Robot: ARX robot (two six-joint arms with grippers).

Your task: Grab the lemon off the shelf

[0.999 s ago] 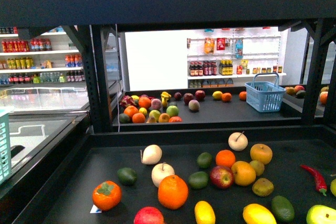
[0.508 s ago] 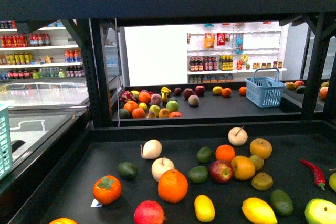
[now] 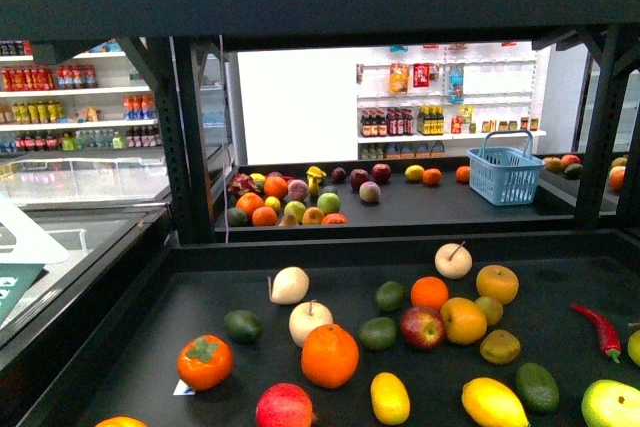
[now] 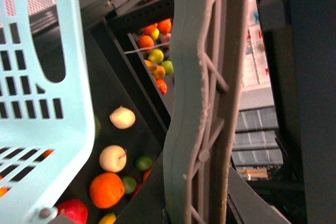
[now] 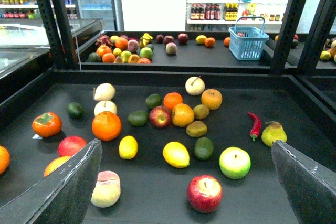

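Observation:
The lemon (image 5: pixel 128 147) is a small deep-yellow oval lying on the black deck of the shelf (image 5: pixel 294 108), near its front. In the front view the lemon (image 3: pixel 389 397) sits just right of a big orange. My right gripper (image 5: pixel 189 192) hangs open above the deck's front part, its dark fingers (image 5: pixel 68 187) spread wide; the lemon lies ahead of it, towards one finger. My left gripper (image 4: pixel 197 198) is shut on the basket's grey-green handle (image 4: pixel 199 93), with the pale blue basket wall (image 4: pixel 42 77) beside it. It hangs beside the shelf frame.
Many fruits crowd the deck: a larger pointed yellow fruit (image 5: pixel 176 154), an orange (image 5: pixel 106 125), a red apple (image 5: pixel 205 193), a green apple (image 5: pixel 234 162), a peach (image 5: pixel 106 188), a red chilli (image 5: pixel 254 125). A second fruit stand with a blue basket (image 3: pixel 505 175) stands behind.
The front view dropped slightly a second ago and has held since. At its left edge the teal basket lattice has given way to a tilted pale shape.

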